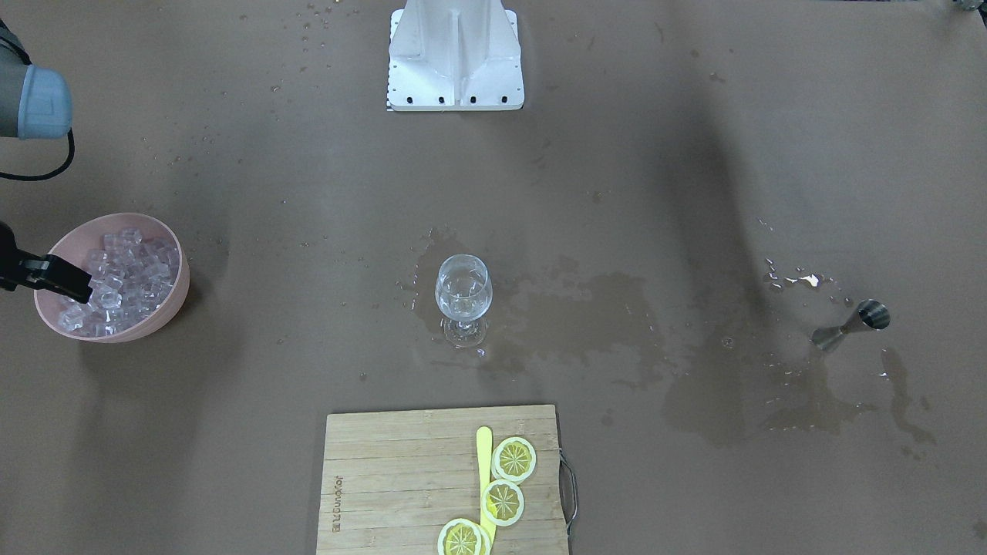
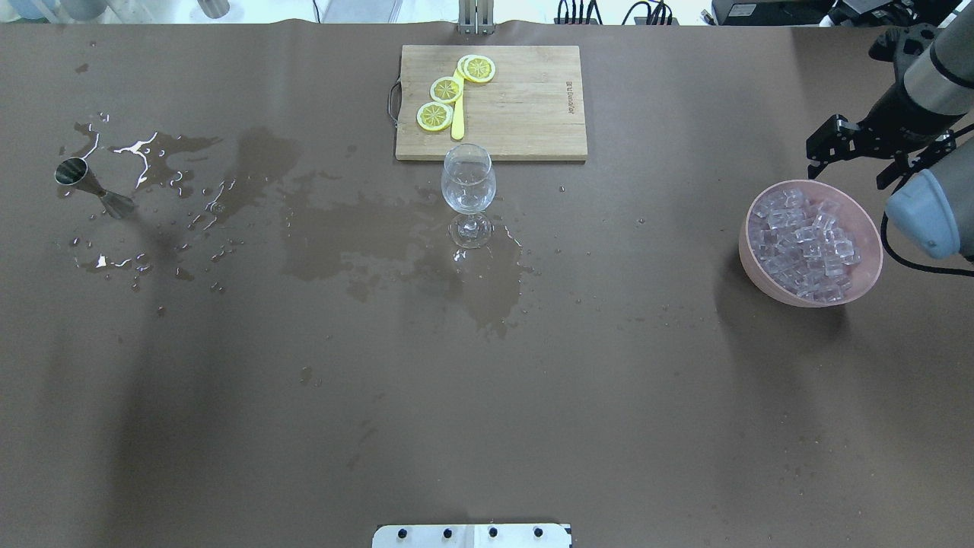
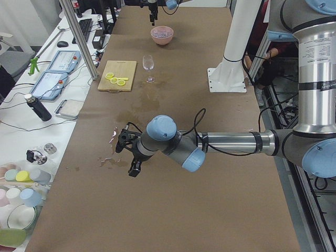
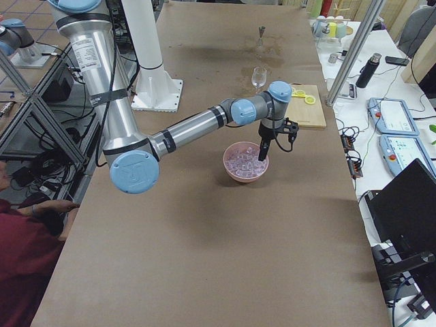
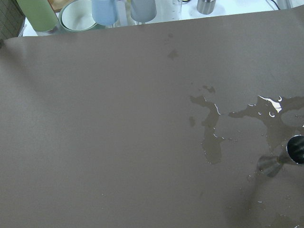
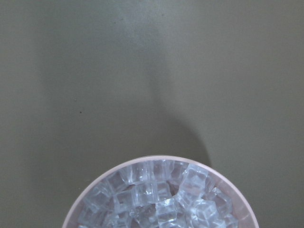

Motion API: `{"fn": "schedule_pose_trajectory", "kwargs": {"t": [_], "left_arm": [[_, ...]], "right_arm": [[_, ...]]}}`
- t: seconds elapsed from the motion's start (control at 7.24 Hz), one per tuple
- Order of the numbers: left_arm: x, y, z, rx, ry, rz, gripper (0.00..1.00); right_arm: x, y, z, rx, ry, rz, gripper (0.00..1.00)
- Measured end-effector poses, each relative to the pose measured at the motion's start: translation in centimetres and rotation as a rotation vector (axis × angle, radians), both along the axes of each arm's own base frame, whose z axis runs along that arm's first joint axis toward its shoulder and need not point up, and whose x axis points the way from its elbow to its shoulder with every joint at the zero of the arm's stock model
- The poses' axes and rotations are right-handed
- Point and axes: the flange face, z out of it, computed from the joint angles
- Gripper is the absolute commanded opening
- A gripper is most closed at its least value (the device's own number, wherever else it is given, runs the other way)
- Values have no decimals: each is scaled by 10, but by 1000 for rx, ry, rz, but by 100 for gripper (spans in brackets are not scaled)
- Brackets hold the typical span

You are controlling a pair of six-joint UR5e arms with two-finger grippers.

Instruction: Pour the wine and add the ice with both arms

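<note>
A stemmed wine glass point(image 2: 469, 183) stands upright mid-table, also in the front view point(image 1: 463, 291); I cannot tell how much wine is in it. A pink bowl point(image 2: 753, 251) heaped with clear ice cubes point(image 2: 806, 243) sits at the right; the right wrist view shows the ice point(image 6: 161, 202) close below. My right gripper point(image 2: 852, 161) is open and empty, above the bowl's far rim. A steel jigger point(image 2: 93, 189) stands at the left among puddles, and shows in the left wrist view point(image 5: 281, 159). My left gripper point(image 3: 127, 158) hovers near it; it is open.
A bamboo cutting board point(image 2: 525, 114) with four lemon slices point(image 2: 446, 90) and a yellow stick lies behind the glass. Spilled liquid point(image 2: 358, 228) wets the table between jigger and glass. The white base bracket point(image 1: 455, 58) stands at the robot's side.
</note>
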Motion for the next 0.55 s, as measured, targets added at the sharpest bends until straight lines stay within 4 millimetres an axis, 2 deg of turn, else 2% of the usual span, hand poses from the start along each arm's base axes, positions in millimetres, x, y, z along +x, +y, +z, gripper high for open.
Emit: {"fn": "schedule_pose_trajectory", "kwargs": {"t": [0.28, 0.41, 0.55], "left_arm": [[42, -3, -10, 7, 78, -21, 98], [57, -2, -11, 21, 98, -26, 98], [68, 0, -6, 44, 106, -36, 98]], "right_arm": [[-8, 15, 23, -14, 13, -8, 98], [-13, 21, 31, -23, 21, -17, 90], [-21, 25, 34, -34, 26, -25, 90]]}}
